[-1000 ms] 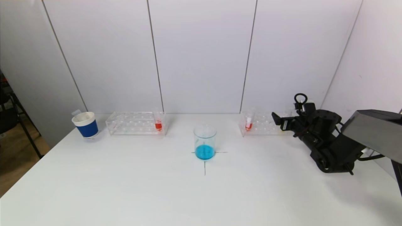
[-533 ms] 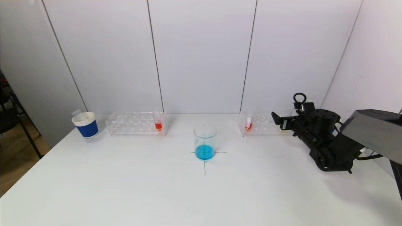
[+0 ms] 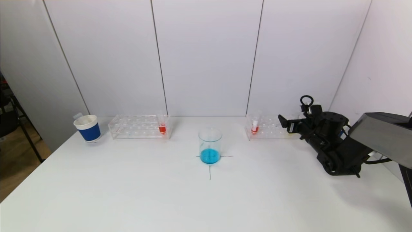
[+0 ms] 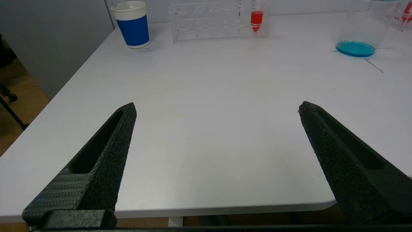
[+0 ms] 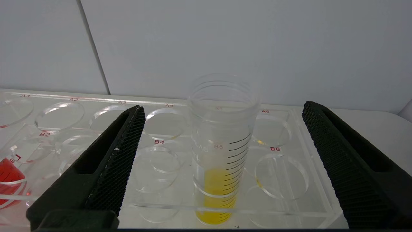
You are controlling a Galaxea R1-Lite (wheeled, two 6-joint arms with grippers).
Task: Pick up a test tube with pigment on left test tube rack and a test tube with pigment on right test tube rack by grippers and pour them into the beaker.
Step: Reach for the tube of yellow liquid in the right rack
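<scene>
Now right tool (image 5: 222,106), fingers apart, faces upright yellow-pigment test tube (image 5: 222,151) in right rack (image 5: 276,206), tube centred between them; left tool (image 4: 217,108) apart, far off.

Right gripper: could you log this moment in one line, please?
right gripper open, facing yellow tube in right rack | left gripper open, parked | beaker blue

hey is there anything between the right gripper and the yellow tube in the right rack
Nothing visible. In the right wrist view the right gripper has its jaws open, and the yellow test tube stands upright in the right rack straight ahead, centred in the gap. The holes beside it are empty; the red tube sits well off to one side.
</scene>
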